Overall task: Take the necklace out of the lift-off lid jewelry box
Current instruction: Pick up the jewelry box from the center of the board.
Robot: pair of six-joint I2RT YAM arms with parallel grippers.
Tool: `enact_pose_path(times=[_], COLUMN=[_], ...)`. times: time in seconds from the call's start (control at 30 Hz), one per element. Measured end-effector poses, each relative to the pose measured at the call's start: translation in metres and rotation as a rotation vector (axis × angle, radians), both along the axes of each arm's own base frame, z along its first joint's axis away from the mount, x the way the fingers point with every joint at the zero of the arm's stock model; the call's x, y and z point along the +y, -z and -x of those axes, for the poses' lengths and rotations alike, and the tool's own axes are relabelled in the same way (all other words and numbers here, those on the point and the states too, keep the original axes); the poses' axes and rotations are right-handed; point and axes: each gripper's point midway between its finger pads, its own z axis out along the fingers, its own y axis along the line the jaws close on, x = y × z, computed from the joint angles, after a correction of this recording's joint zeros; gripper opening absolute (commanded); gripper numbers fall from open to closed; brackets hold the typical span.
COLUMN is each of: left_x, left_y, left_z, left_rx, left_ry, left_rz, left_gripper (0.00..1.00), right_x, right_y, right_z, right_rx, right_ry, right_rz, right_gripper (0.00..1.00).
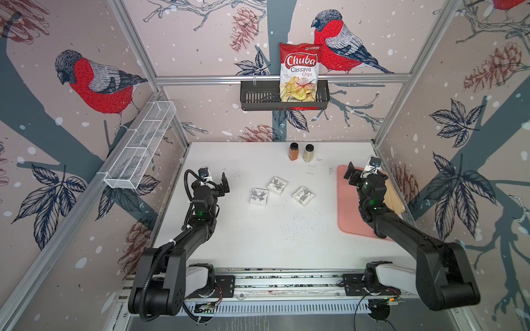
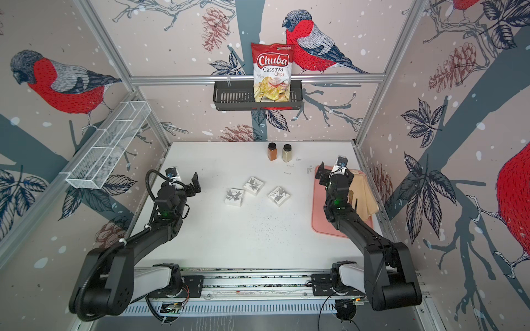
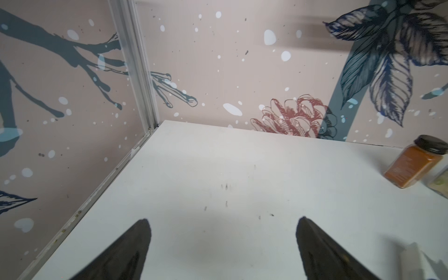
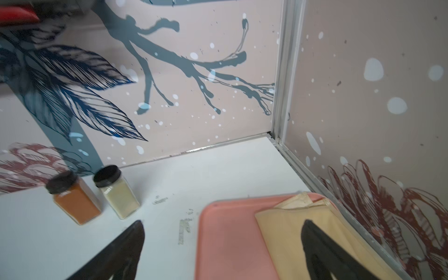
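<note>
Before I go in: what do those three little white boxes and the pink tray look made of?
The white boxes: probably matte cardboard or paper-covered board, judging by the crisp square edges, grey printed pattern and lack of shine. The pink tray: likely smooth plastic or silicone, with a rounded raised rim, even colour and faint sheen.
</note>
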Motion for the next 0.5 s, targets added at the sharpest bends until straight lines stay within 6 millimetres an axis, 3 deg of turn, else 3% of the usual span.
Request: enact_pose_path(times=[0.1,0.2,0.3,0.37,0.5], left_x=[-0.026,-0.054,-0.073,-0.082,-0.105], left_y=[-0.017,-0.024,-0.034,-0.044,-0.056], left_z=[0.001,0.005,0.004,0.003,0.009], left_rx=[-0.004,0.012,0.027,0.025,0.014], left_ry=[0.051,0.121,0.196,0.240,0.349], left_rz=[0.006,0.003,0.000,0.007,0.037], left_gripper=[0.98,0.98,0.98,0.98,0.98], right_x=[0.032,0.080,0.134,0.165,0.182], right_y=[-0.021,-0.008,0.020,0.049,0.107], right_z=[0.001,0.015,0.038,0.051,0.064], right_rx=[0.056,0.178,0.316,0.427,0.643], right_ry=[-0.073,-0.207,-0.372,-0.470,-0.554], right_rz=[-0.040,-0.015,0.072,0.159,0.291], right_gripper=[1.00,0.98,0.96,0.94,0.96])
